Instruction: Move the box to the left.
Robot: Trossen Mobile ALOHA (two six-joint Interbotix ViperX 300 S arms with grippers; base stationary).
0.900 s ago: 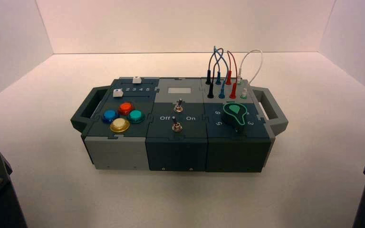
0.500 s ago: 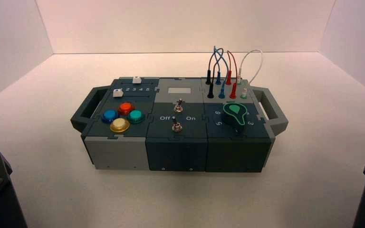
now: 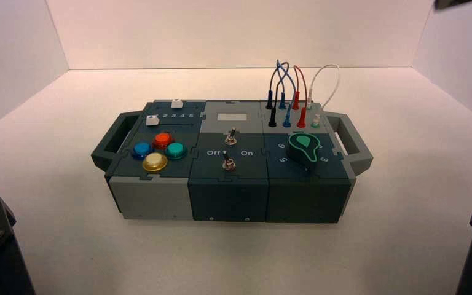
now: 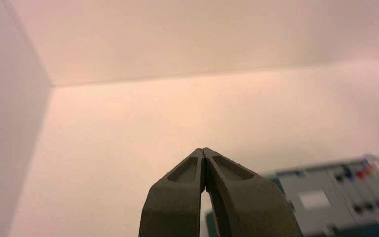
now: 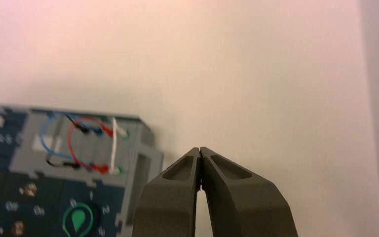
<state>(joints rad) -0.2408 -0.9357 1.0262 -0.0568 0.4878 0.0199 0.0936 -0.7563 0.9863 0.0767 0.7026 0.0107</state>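
Both hands are pinched closed with nothing between their fingers. In its own wrist view the left hand [image 4: 205,154] has its tips meeting over bare bench [image 3: 233,258], with only a corner of the box [image 3: 227,163] at the edge of that view. The right hand [image 5: 200,152] likewise has its tips together and hangs above and outside the box's right handle [image 3: 347,138]. In the high view the dark bases of the two arms show at the lower corners, with part of the right hand at the top right; both hands are raised over the bench beside the box.

The box rests near the middle of the bench, slightly turned, with its coloured buttons [image 3: 157,152] toward the robot's left, the toggle switches [image 3: 228,150] in the middle, and the green dial [image 3: 305,146] and the plugged wires [image 3: 295,92] toward the right.

As I judge it, the main risk lies on the right side, where a push to the left would most likely start. The wires loop up just behind the right handle, so a hand coming in too high or too far back could snag a loop or pull a plug. A push off-centre on the handle or side wall would probably swing the box round instead of sliding it straight. Contact on top could also nudge the dial or a switch. The left arm, if it advances, might end up standing in the box's path.
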